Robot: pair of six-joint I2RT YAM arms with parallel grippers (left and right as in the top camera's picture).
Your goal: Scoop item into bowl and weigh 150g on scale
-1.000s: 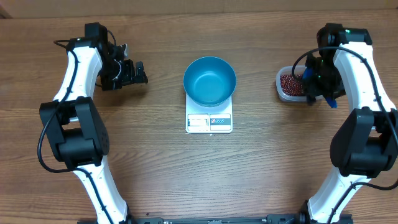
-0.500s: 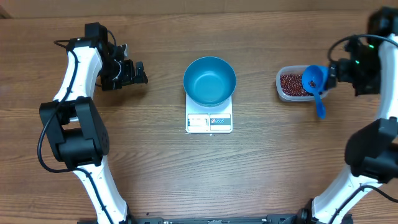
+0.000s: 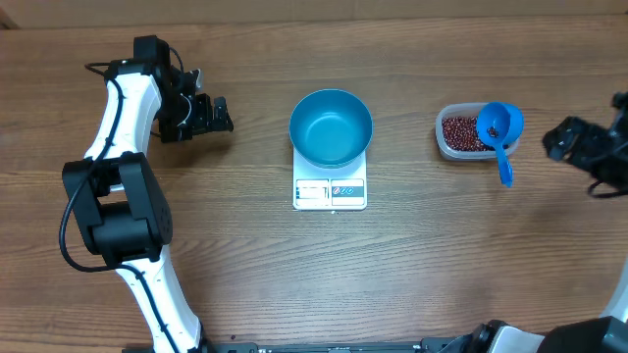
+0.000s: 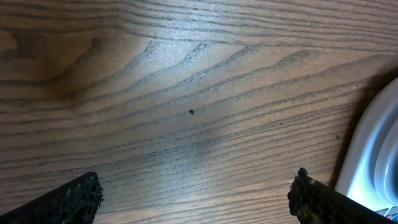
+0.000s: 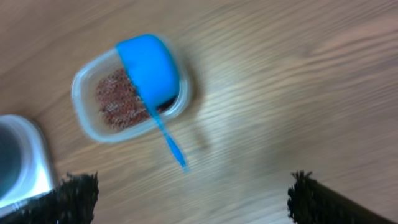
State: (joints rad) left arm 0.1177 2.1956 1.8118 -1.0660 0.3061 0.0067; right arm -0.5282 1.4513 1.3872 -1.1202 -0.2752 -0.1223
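The right gripper (image 3: pixel 552 140) is by the right edge of the table (image 3: pixel 324 284). Its two fingers are spread wide apart, and they hold nothing. In the right wrist view, which is a bit blurry, only wood lies between the two black fingertips.

Near that gripper, on its left and not touching it, is a small blue scoop (image 3: pixel 498 125). Its cup sits on the right end of a clear plastic tub (image 3: pixel 444 147). Its thin handle sticks out over the wood toward the near edge of the table. The tub holds the beans (image 3: pixel 458 131), a heap of tiny dark red bits. The scoop's cup covers part of the heap.

The left gripper (image 3: pixel 226 115) is over on the left side, toward the far edge. Its fingers are wide apart too, and they hold nothing. In the left wrist view there is wood grain between the fingertips, with one tiny dark speck (image 4: pixel 191 112) on it. The white rim of the scale (image 4: pixel 379 155) shows at the right side of that view.

The scale is in the middle of the table, between the two grippers. The big round blue bowl (image 3: pixel 331 127) sits on top of it. The bowl covers the far part of the scale, and the display and buttons show at its near edge. The beans are well apart from the bowl, off to its right.
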